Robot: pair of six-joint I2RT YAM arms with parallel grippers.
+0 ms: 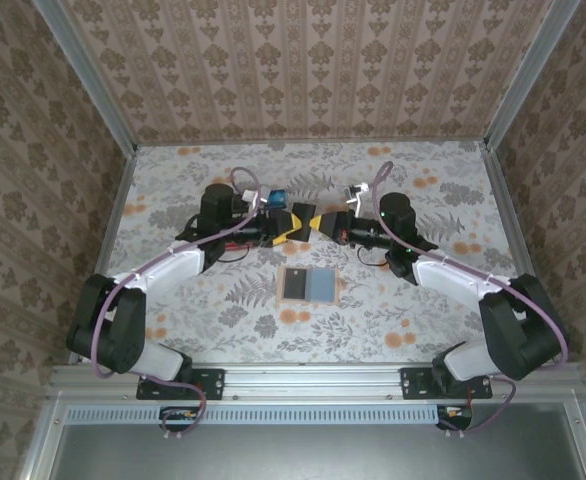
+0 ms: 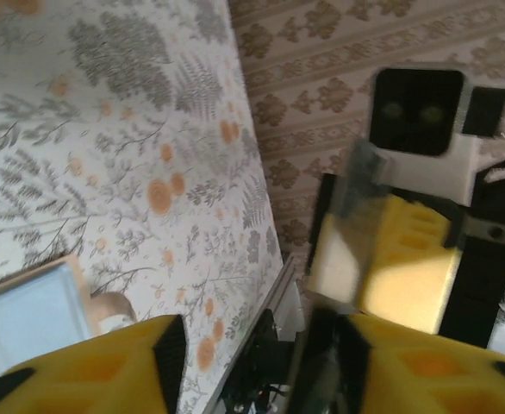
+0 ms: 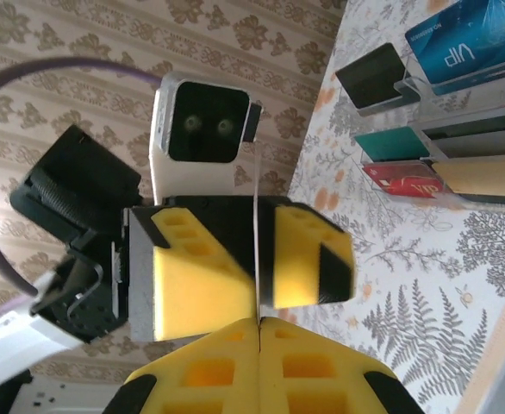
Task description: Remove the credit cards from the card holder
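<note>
Near the worktop's [image 1: 173,300] middle, flat and open: holder [image 1: 323,287], tan rim, blue-grey panel bare on the right half, dark card [image 1: 295,285] on the left half. Just beyond it and raised off the surface: grey card [image 2: 356,207], blurred in the left wrist view, a thin edge-on line in the right wrist view. Clamped on one end of it: right fingers [image 3: 235,341], pressed together with only the card's edge between them. Flanking the other end: left fingers [image 3: 192,276], apart, one on each side of the card; touching it or not, cannot tell. Both sets of fingers tip to tip in the top view, pointing at each other behind the holder. Farther back on the worktop: black card [image 3: 373,76], blue card [image 3: 459,43], teal card [image 3: 399,144] and red card [image 3: 403,178], close together, apart from the holder.
</note>
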